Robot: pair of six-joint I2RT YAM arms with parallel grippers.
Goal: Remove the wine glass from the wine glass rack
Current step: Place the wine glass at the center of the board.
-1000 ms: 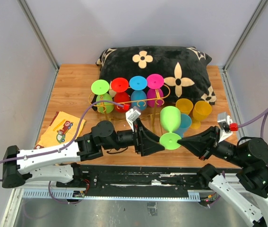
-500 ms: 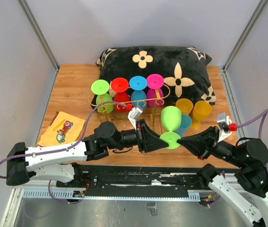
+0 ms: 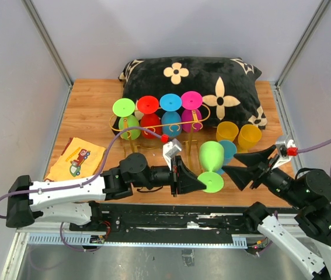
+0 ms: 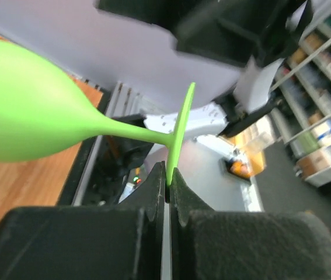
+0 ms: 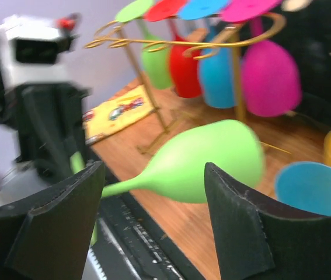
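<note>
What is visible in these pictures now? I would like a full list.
table: 1, wood, under everything
pillow: 1, black with cream flowers, back
wine glass rack: 1, gold wire, before the pillow
hanging glasses: 4, green, red, blue, magenta, on the rack
wine glass: 1, light green, off the rack
standing glasses: 3, blue and two yellow, right of the rack
booklet: 1, yellow, front left
left fingers: 2, black, shut on the wine glass foot
right fingers: 2, black, open, near the wine glass

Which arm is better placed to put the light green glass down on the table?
Left. The left gripper is shut on the foot of the light green glass. The right gripper is open and holds nothing.
</note>
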